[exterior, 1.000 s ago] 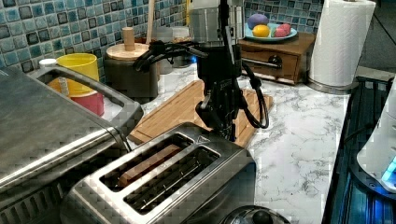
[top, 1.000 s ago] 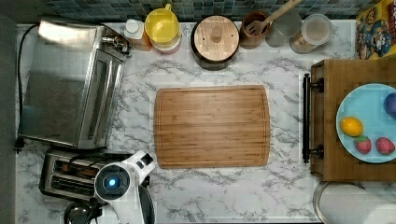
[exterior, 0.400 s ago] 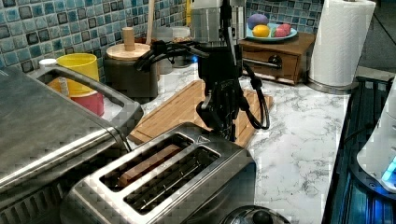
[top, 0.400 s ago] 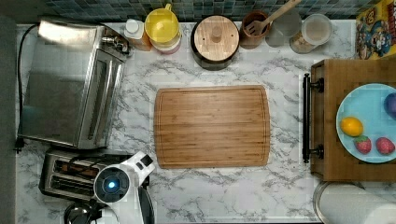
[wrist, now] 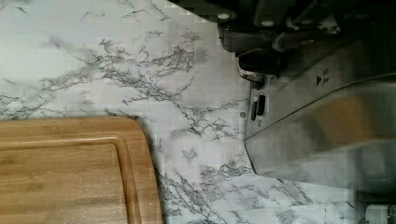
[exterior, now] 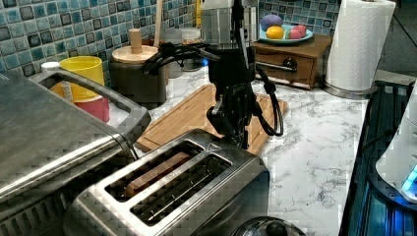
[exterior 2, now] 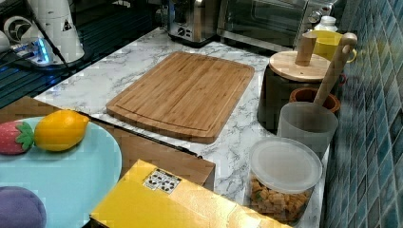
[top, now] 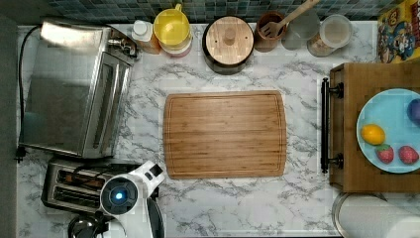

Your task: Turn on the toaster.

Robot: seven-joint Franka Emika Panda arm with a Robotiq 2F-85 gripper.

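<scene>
The toaster [exterior: 196, 191] is a small steel box with two long slots, standing at the top view's lower left [top: 64, 187]. A brown slice sits in one slot [exterior: 157, 173]. My gripper [exterior: 235, 135] hangs at the toaster's far end in the left view, just off its top corner. My arm's wrist [top: 119, 195] covers the toaster's right end in the top view. In the wrist view the gripper [wrist: 261, 32] is right over the toaster's black lever knob [wrist: 256, 65], above the lever slot [wrist: 258, 107]. Contact with the knob cannot be made out.
A large steel toaster oven [top: 74, 89] stands beside the toaster. A wooden cutting board [top: 225, 134] lies mid-counter. Jars, a yellow pitcher [top: 172, 27] and a utensil holder line the back wall. A wooden box with a fruit plate [top: 386, 129] and a paper towel roll [exterior: 359, 44] stand across the counter from the toaster.
The arm's wrist is still over the toaster's end in the top view. Nothing has moved.
</scene>
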